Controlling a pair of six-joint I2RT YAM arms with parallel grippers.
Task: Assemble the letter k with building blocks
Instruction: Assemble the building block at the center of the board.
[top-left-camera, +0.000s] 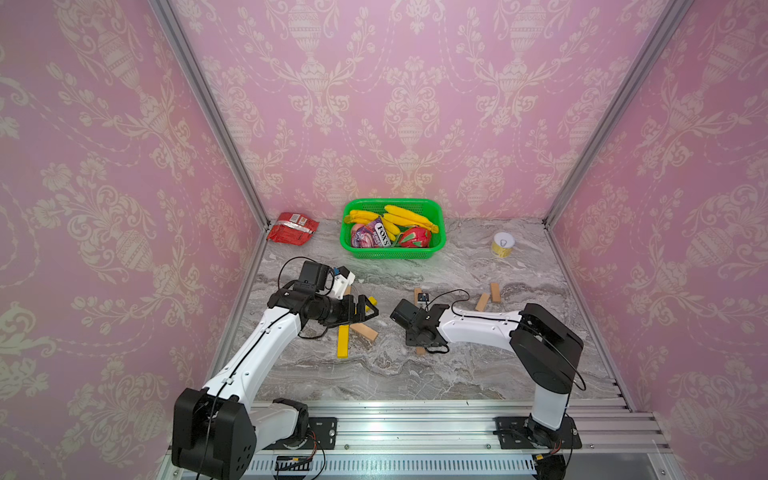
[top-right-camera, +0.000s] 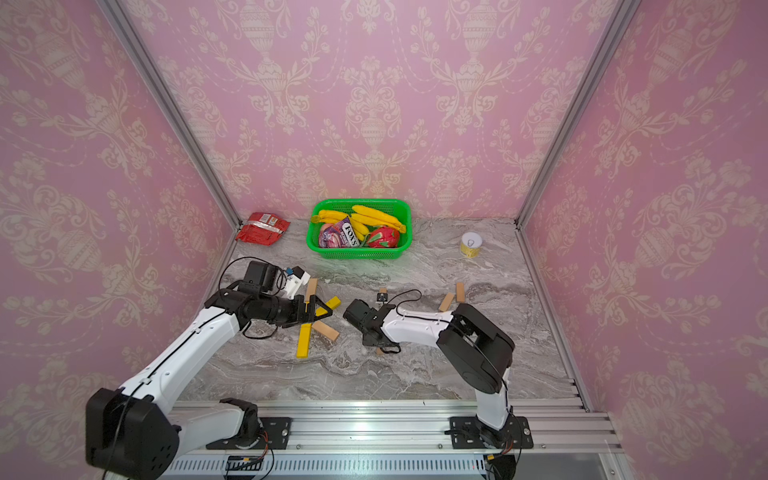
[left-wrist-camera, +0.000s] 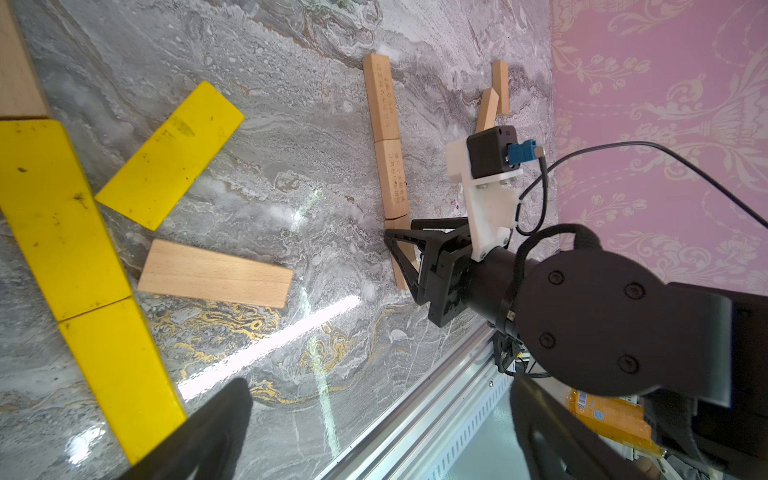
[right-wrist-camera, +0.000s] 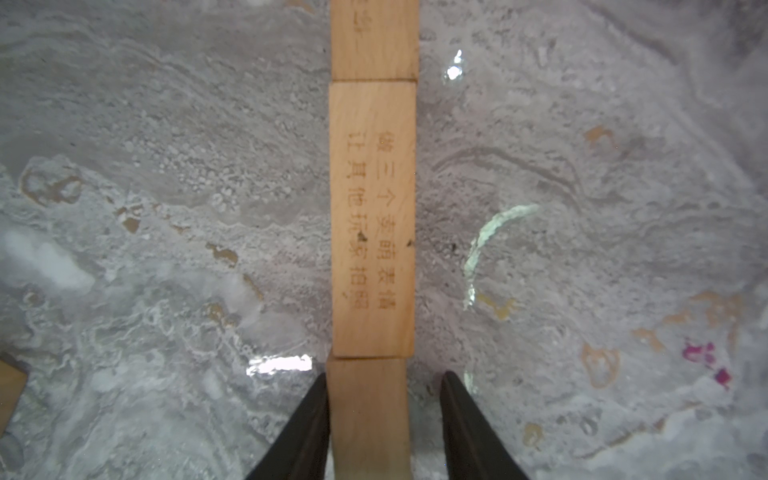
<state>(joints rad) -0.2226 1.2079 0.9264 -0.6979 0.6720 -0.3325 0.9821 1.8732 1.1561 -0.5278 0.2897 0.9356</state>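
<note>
Top view, left to right: the left gripper (top-left-camera: 368, 311) hangs over the yellow-and-wood letter k (top-left-camera: 343, 340), jaws wide apart and empty. The right gripper (right-wrist-camera: 384, 376) straddles the near end block (right-wrist-camera: 368, 415) of the all-wood stem (right-wrist-camera: 374, 216), one jaw touching it and the other clear, so it is not clamped. Two loose wood blocks (top-left-camera: 495, 292) lie just beside each other to the stem's right, one along the stem's line and one slanted, with bare marble table (top-left-camera: 457, 374) between; judged the right arm's pick, being nearer.

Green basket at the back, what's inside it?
In the green basket: yellow bananas, a purple Fox's candy packet and a red fruit. Whatever lies beneath them is covered.
</note>
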